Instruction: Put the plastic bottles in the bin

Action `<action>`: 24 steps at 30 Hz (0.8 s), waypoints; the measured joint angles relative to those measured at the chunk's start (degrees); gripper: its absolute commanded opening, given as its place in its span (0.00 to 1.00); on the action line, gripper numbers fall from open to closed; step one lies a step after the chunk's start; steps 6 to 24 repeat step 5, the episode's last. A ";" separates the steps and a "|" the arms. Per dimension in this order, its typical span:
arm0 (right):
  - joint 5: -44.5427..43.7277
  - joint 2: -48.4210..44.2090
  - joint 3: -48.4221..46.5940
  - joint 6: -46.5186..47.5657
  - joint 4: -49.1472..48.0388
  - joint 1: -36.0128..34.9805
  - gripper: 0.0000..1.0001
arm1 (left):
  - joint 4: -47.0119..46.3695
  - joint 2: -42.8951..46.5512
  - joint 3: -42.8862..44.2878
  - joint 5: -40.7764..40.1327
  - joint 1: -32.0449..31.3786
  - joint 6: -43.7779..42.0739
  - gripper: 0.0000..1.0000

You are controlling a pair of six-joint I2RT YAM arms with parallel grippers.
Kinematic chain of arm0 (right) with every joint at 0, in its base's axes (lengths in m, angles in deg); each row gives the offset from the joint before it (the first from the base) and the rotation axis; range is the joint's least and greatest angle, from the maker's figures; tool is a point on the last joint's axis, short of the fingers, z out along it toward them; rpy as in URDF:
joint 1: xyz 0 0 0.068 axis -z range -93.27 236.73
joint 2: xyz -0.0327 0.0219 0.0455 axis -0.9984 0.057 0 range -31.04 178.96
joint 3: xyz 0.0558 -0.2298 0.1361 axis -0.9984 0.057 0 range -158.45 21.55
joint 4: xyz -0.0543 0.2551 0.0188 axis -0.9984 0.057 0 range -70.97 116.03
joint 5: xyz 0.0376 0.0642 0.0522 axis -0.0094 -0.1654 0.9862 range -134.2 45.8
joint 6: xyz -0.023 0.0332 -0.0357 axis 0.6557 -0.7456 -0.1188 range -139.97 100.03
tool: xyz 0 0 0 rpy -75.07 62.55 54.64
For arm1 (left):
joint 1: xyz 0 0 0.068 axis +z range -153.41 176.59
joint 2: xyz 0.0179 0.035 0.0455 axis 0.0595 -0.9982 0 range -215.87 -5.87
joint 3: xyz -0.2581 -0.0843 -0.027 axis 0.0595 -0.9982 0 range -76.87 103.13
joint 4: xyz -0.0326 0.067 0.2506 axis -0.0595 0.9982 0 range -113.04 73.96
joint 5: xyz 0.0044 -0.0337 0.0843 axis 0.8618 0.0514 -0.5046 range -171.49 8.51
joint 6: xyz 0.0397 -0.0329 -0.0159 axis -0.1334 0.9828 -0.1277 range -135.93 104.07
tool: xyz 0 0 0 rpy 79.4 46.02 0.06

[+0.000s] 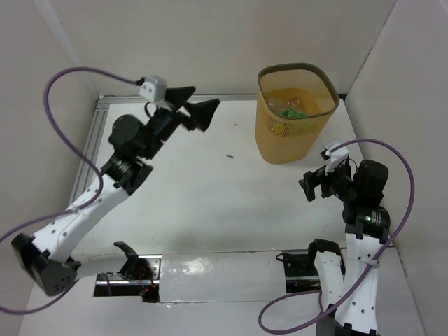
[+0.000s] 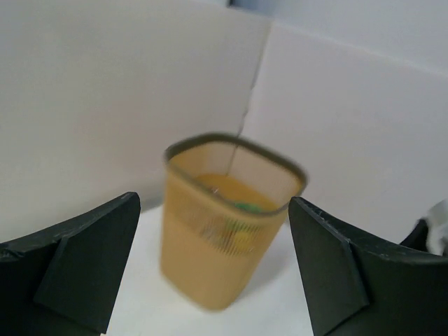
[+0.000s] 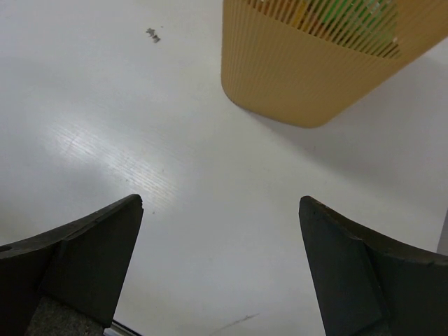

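Jaws, left: I see the left gripper [image 1: 203, 101] spread wide with nothing between its fingers. It hangs in the air over the far part of the table [image 1: 210, 203], pointing toward the bin.
Jaws, right: the right gripper [image 1: 316, 183] is spread just as wide and has hold of nothing. It sits near the bin's base, on the bin's near-right side.
Top view, bin: the bin [image 1: 280, 143] stands upright at the far right of the table, close to the back wall and nearer the right gripper than the left.
Top view, bottles: the plastic bottles [image 1: 292, 106] lie down inside the bin. I make out a green one among clear shapes, but I can't count them.
Top view, table: a small dark speck [image 1: 229, 157] lies on the white surface to the left of the bin.
Left wrist, fingers: two black fingers [image 2: 84, 259] frame the shot at either side, and nothing is gripped.
Left wrist, bin: the bin [image 2: 203, 273] is blurred and centred in the gap, well apart from the fingers. A touch of green shows below its rim.
Right wrist, fingers: the fingers [image 3: 77, 266] sit in the bottom corners, with bare table between them.
Right wrist, bin: the bin's lower wall [image 3: 301, 77] fills the upper right, apart from the jaws — through the slats I see the green and yellowish colours of the plastic bottles [image 3: 350, 17].
Right wrist, speck: the speck [image 3: 152, 33] lies at upper left.
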 measured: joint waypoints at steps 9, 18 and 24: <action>-3.48 -2.64 1.14 -2.80 -2.01 0.00 0.99 | 7.82 13.57 -18.43 -1.68 6.49 -0.17 1.00; -3.48 -2.64 1.14 -2.80 -2.01 0.00 0.99 | 7.82 13.57 -18.43 -1.68 6.49 -0.17 1.00; -3.48 -2.64 1.14 -2.80 -2.01 0.00 0.99 | 7.82 13.57 -18.43 -1.68 6.49 -0.17 1.00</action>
